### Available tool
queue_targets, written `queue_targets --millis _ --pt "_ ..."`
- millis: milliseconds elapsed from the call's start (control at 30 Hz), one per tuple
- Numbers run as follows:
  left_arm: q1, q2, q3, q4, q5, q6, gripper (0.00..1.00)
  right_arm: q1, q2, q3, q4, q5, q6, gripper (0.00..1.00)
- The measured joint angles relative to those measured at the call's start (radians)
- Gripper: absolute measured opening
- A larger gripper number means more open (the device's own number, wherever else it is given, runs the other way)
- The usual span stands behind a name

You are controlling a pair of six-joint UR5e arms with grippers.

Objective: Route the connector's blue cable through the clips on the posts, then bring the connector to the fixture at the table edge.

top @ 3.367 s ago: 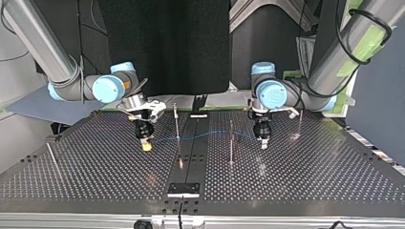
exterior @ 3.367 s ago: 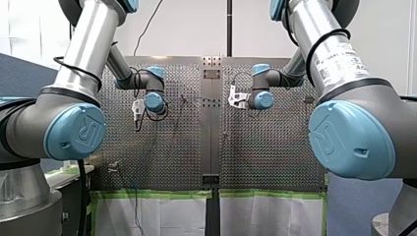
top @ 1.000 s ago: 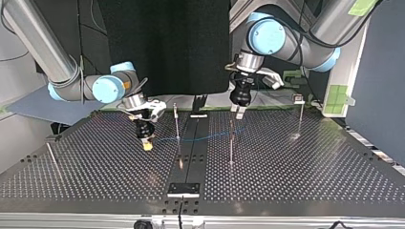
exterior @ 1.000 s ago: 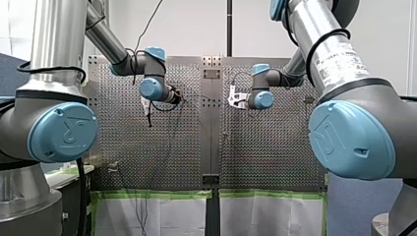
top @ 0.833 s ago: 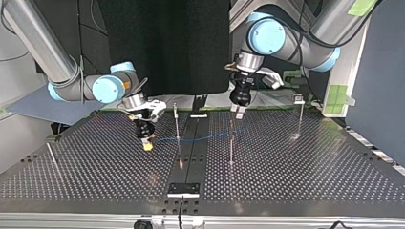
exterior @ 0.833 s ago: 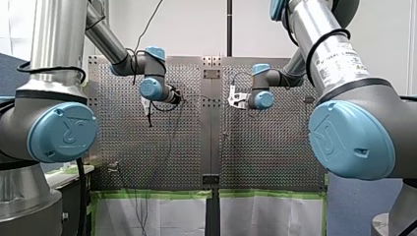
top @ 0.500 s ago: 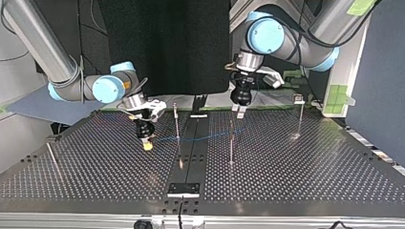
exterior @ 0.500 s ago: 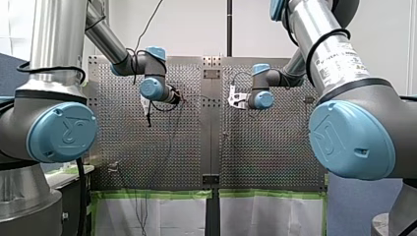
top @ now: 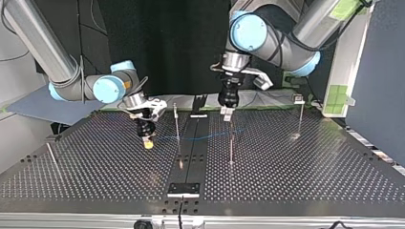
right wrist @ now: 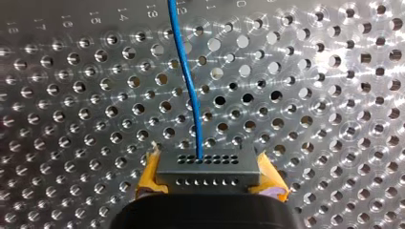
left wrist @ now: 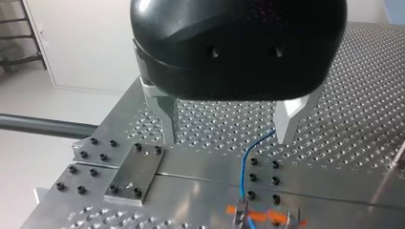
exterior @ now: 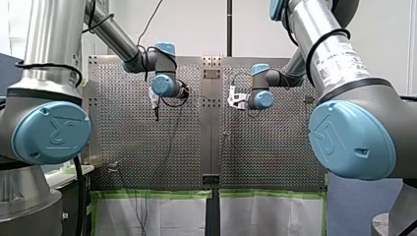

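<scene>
the connector, a small grey block with rows of holes, is clamped between the yellow pads of the right gripper, low over the perforated table. the blue cable leaves its upper face and runs away ahead of the gripper. in the top view this gripper hangs at the left. the cable stretches from it past the first post, over the middle strip, to about the second post. the left gripper hovers near the top of that second post. its metal fingers are spread wide and hold nothing. the left wrist view shows the cable running below the gap between them, down to a clip with orange marks. a third post stands well apart at the top view's right.
</scene>
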Motion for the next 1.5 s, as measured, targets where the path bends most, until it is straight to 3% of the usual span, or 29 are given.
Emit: queue_targets --millis 333,633,933,1300,1500 --pt "-0.083 -0.072 0.080 -0.023 -0.099 0.006 1.00 -0.003 0.001 0.004 0.056 0.003 -0.014 0.00" --pt "-0.088 -0.085 0.110 -0.029 -0.173 0.003 1.00 -0.007 0.001 0.007 0.061 0.005 -0.024 0.00" --pt "-0.102 -0.159 0.182 -0.036 -0.243 0.024 1.00 -0.005 0.002 0.006 0.057 0.005 -0.029 0.00" --pt "-0.111 -0.194 0.234 -0.038 -0.257 0.030 1.00 -0.005 0.003 0.006 0.048 0.006 -0.031 0.00" --pt "-0.117 -0.238 0.278 -0.072 -0.263 0.040 1.00 -0.005 0.003 0.006 0.049 0.006 -0.031 0.00"
